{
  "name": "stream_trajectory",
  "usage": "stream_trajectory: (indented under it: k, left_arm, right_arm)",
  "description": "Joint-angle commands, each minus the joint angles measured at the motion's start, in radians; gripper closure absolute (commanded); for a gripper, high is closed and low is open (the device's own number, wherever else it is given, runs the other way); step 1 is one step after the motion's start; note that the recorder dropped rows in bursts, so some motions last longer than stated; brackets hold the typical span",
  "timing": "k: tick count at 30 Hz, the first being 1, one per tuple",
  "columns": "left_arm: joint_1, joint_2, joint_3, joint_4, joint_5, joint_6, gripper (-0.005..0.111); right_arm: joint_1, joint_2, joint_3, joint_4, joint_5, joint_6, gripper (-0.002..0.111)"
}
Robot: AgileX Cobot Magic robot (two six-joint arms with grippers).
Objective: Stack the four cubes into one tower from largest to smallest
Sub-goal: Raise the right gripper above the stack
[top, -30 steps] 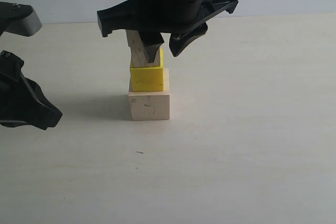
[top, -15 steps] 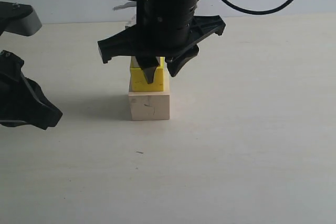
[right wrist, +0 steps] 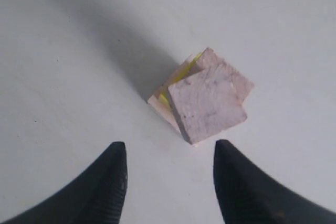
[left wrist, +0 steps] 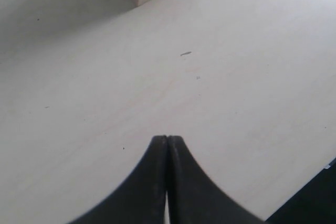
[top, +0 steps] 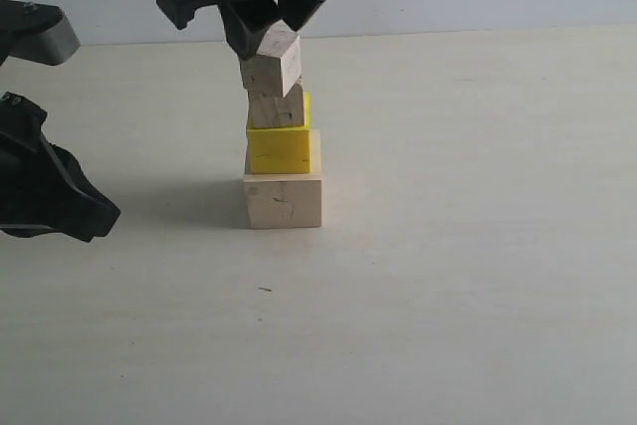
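The large pale wooden cube [top: 284, 201] is sitting on the table [top: 478, 246] and carrying the whole tower: the yellow cube [top: 279, 148] is resting directly on it, a small wooden cube [top: 276, 108] is lying on the yellow one, and the top wooden cube [top: 271, 59] is sitting uppermost, turned at an angle to the one beneath. The right gripper [right wrist: 169, 145] is hanging high above the pale cube, just over the top cube, its jaws spread apart and gripping nothing. The left gripper [left wrist: 167, 139] is idling well to the left of the pale cube, its fingers pressed together and empty.
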Motion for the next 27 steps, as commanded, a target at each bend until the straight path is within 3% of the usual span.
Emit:
stream_trajectory:
  k: [1, 18, 27]
  left_arm:
    - [0.001, -0.002, 0.004, -0.007, -0.009, 0.001, 0.107]
    - [0.001, -0.002, 0.004, -0.021, 0.021, 0.001, 0.107]
    - [0.001, -0.002, 0.004, -0.025, 0.019, 0.001, 0.107]
  right_arm:
    - [-0.001, -0.014, -0.03, -0.024, -0.006, -0.055, 0.058]
    - [-0.112, -0.067, -0.031, -0.184, -0.006, -0.057, 0.058]
    - [-0.112, -0.06, -0.019, 0.016, -0.006, 0.01, 0.058]
